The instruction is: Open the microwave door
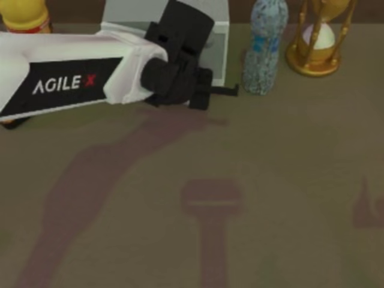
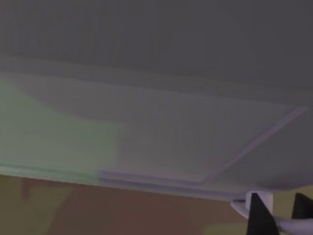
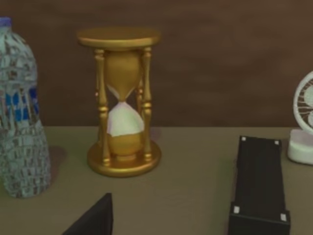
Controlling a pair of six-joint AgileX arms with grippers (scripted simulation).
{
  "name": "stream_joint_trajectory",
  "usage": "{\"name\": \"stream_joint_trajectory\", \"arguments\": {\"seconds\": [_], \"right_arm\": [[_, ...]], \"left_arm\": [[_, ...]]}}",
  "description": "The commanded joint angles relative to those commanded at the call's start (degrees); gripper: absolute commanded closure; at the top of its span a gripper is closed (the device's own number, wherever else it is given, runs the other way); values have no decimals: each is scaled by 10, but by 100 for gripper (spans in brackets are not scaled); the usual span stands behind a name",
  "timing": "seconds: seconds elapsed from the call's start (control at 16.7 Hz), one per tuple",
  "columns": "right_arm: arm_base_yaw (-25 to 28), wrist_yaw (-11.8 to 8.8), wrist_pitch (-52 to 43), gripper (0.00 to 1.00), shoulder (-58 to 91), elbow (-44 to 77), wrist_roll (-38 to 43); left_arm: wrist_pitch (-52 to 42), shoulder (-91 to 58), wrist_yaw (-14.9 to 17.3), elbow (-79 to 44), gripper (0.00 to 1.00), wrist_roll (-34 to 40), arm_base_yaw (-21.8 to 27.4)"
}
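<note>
Top view, left to right. Yellow bottle (image 1: 25, 15) at upper left corner, cut by frame edge. Left arm (image 1: 66, 75) white with AGILE X lettering, stretched from left edge toward upper centre. Left end effector (image 1: 223, 91) black, at the front of the microwave (image 1: 207, 30), thin fingers pointing right just below its lower right corner; fingers (image 1: 228, 90) look close together. Microwave silver-grey, upper centre against the back edge, largely covered by the black wrist. Microwave door (image 1: 217, 47) seen only as a grey strip on the front face; ajar or flush, cannot tell. Speckled bottle (image 1: 264, 45) with blue label just right of microwave, upright. Gold hourglass (image 1: 320, 39) further right, upper right, upright, near the bottle but apart. Olive counter (image 1: 180, 198) bare across lower frame, arm shadows on it.

Left wrist view: grey translucent door panel (image 2: 161, 132) fills most of frame, greenish patch at left, counter strip along bottom. White handle (image 2: 259, 198) at lower right, 2 black fingertips (image 2: 259, 218) straddling it, appearing clamped on the handle.

Right wrist view: bottle at left edge, hourglass centre-left, white fan (image 3: 303, 122) at right edge. Right end effector (image 3: 173, 218) low in frame over counter, 1 black finger in view, holding nothing. Right arm outside top view.
</note>
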State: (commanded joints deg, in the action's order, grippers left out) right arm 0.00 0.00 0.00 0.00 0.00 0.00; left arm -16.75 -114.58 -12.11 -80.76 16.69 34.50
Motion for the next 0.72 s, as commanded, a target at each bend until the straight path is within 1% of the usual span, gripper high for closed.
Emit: {"name": "stream_joint_trajectory", "arguments": {"seconds": [0.48,0.54,0.72], "right_arm": [[0,0,0,0,0,0,0],[0,0,0,0,0,0,0],[0,0,0,0,0,0,0]], "left_arm": [[0,0,0,0,100,0,0],[0,-3,4,1,100,3,5],[6,6,12,13,100,-9,0]]}}
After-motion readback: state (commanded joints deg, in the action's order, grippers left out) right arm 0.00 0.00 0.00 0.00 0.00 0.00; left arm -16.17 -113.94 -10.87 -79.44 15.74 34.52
